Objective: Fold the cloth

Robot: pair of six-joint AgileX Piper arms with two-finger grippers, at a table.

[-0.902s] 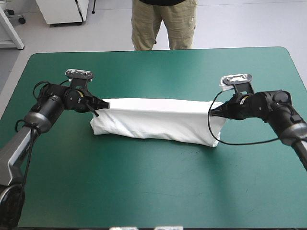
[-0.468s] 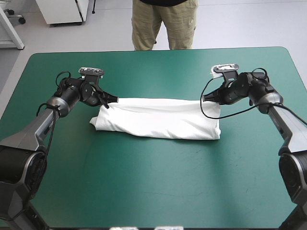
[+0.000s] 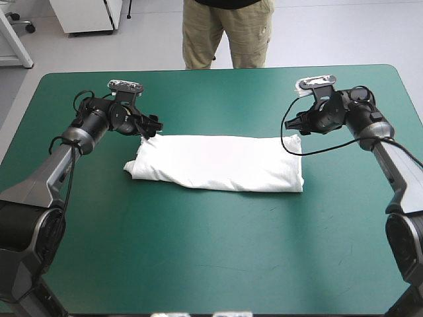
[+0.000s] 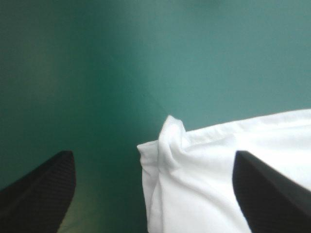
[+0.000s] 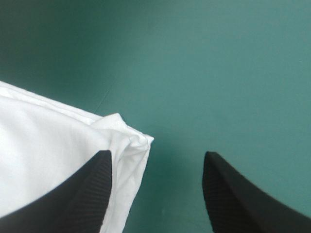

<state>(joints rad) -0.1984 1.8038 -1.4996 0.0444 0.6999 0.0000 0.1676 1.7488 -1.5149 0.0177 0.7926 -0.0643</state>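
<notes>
on table (image 3: 211,251), folded t-shirt (image 3: 218,163), ends between parted left fingers (image 4: 41,191), right fingers (image 5: 85,194)

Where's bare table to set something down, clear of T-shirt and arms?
Bare: the teal-green cover between T-shirt and near edge; also the far strip beyond it. Crowded: the T-shirt's ends, where left gripper and right gripper hover, jaws open.

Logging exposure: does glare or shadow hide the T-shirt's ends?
High view: even light, faint shadow under the T-shirt. Left wrist view: corner bright inside the open left claw, teal-green cover darker beside it. Right wrist view: corner equally bright at the open right claw.
</notes>
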